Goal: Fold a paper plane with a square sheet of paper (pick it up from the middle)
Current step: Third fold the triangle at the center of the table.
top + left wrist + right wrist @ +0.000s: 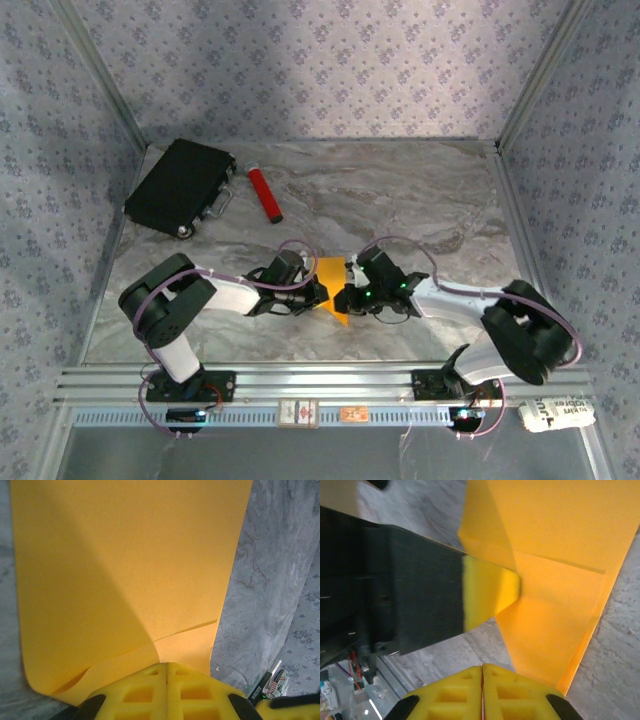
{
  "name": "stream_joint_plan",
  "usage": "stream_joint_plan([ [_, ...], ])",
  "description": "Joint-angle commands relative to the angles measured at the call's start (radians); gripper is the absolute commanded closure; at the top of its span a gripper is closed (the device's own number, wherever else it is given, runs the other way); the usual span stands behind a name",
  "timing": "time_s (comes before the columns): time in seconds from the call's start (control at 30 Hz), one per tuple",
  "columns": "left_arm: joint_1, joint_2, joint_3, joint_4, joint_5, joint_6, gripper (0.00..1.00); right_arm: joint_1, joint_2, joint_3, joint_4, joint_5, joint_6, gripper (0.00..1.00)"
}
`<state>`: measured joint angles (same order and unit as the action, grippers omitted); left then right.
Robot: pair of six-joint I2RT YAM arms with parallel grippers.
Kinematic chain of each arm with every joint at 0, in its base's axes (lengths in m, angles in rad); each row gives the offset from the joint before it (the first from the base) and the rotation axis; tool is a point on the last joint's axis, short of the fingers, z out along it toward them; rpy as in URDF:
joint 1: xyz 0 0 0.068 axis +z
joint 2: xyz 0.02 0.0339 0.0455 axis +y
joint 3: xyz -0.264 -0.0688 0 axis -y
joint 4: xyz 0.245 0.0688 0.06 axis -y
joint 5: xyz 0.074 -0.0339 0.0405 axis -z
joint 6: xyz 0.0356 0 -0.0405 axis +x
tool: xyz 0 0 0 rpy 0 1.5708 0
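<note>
Paper (pixel 333 275) – a thin orange-yellow sheet, already creased – sits at the near middle of the marbled table (pixel 420 190), right between the two grippers. The left gripper (pixel 316 294) meets it from the left, the right gripper (pixel 352 298) from the right. In the left wrist view the left gripper (pixel 166 666) has its yellow pads pressed together with no gap. The paper (pixel 125 570) spreads away from their tips, a fold line runs straight to the seam, and the near-left corner curls, so the sheet looks pinched at its edge. From the right wrist, that same yellow pad (pixel 490 597) on its black finger touches the paper (pixel 560 545) where several creases meet. The right gripper (pixel 482 667) is still closing, pads nearly together – the sheet's lower point passes just beside its right finger, and I cannot tell whether any paper is caught there. A black case (pixel 180 187) and a red cylinder (pixel 265 194) lie close together at the far left.
</note>
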<state>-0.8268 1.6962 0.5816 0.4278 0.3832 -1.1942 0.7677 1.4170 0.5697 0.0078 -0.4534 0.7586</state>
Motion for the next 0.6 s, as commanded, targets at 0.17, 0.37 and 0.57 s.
stream_joint_plan([
  [0.17,0.01,0.028,-0.029,-0.073,-0.038,0.021,1.0,0.019,0.116,0.063,-0.027,0.003,-0.037,0.91],
  [0.37,0.011,0.018,-0.018,-0.08,-0.032,0.036,1.0,0.003,0.151,-0.032,-0.024,-0.007,-0.007,0.96],
  [0.57,0.024,-0.027,0.034,-0.104,-0.005,0.08,1.0,-0.018,0.139,-0.133,0.071,-0.039,0.052,0.98],
])
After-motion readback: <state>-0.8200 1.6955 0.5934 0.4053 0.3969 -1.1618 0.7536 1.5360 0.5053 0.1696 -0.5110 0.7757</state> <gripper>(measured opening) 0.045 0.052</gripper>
